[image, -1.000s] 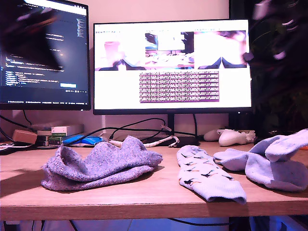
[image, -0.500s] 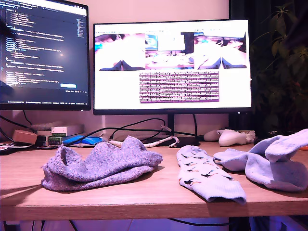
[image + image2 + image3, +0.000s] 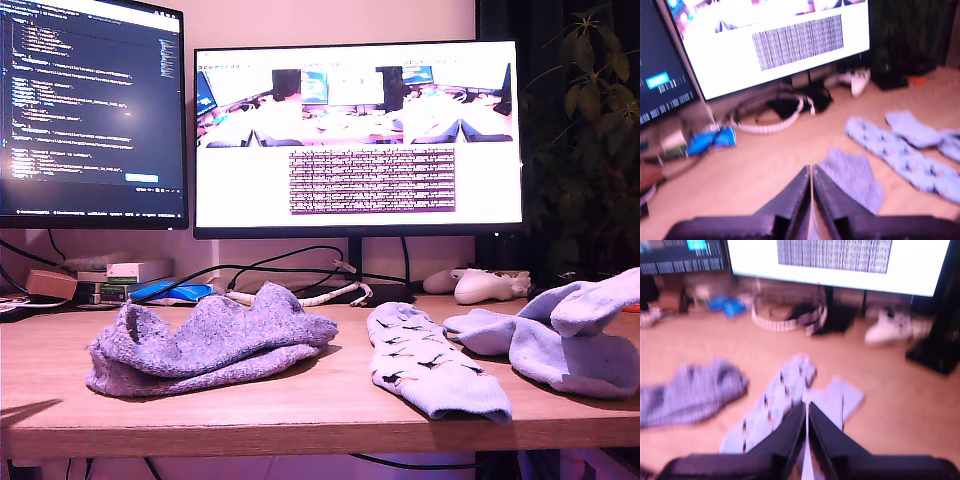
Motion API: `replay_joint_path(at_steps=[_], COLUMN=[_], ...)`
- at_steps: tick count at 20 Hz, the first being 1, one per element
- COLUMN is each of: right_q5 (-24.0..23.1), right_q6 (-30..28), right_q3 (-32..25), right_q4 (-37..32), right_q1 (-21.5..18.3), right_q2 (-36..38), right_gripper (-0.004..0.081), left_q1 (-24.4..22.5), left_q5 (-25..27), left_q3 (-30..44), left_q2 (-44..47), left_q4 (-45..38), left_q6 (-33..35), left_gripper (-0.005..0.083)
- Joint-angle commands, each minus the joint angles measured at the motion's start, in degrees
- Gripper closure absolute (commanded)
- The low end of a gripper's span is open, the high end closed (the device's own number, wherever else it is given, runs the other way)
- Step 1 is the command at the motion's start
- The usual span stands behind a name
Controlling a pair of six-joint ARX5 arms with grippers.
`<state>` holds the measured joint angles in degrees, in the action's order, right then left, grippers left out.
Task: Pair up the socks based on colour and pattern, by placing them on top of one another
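On the wooden desk point(image 3: 300, 405), three groups of socks are seen in the exterior view. A heap of fuzzy lavender socks point(image 3: 205, 340) is laid toward the exterior view's left, with one sock resting on the other. At the middle, the bird-print socks point(image 3: 430, 365) are stretched out flat, the cuff toward the desk's front edge; whether one or two lie there cannot be told. Toward the exterior view's right, the plain pale blue socks point(image 3: 560, 335) are piled loosely, touching one another and lying just beside the bird-print ones.

Behind the socks, a white game controller point(image 3: 485, 286), a coiled white cable point(image 3: 300, 295) and a blue object point(image 3: 170, 291) are found below two monitors: a bright monitor point(image 3: 358, 135) and a dark code monitor point(image 3: 92, 110). A potted plant point(image 3: 590, 120) is seen at the exterior view's right.

Neither arm is seen in the exterior view. In the blurred first wrist view, my first gripper point(image 3: 811, 175) is held above the desk with its jaws pressed together and nothing between them, the lavender heap just past its tips. In the second wrist view, my second gripper point(image 3: 806, 412) is likewise closed and empty, raised over the bird-print and pale blue socks.
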<state>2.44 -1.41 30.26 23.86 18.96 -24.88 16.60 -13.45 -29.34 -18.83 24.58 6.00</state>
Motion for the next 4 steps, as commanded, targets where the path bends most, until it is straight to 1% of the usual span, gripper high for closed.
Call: replay_joint_path(at_steps=[1,4], right_q5=[-0.02,-0.02], right_q6=[-0.13,-0.13], right_q3=[-0.59,-0.59], right_q4=[1.95,6.23], right_q1=[0.13,0.13], right_q2=[-0.07,-0.07], right_gripper=[0.0783,0.0783], left_q1=[-0.09,-0.09], left_q5=[-0.02,-0.02], left_q3=[0.83,0.83], left_q2=[0.09,0.11], left_q4=[1.92,6.34], left_q6=[0.0,0.0], left_gripper=[0.0792,0.0792])
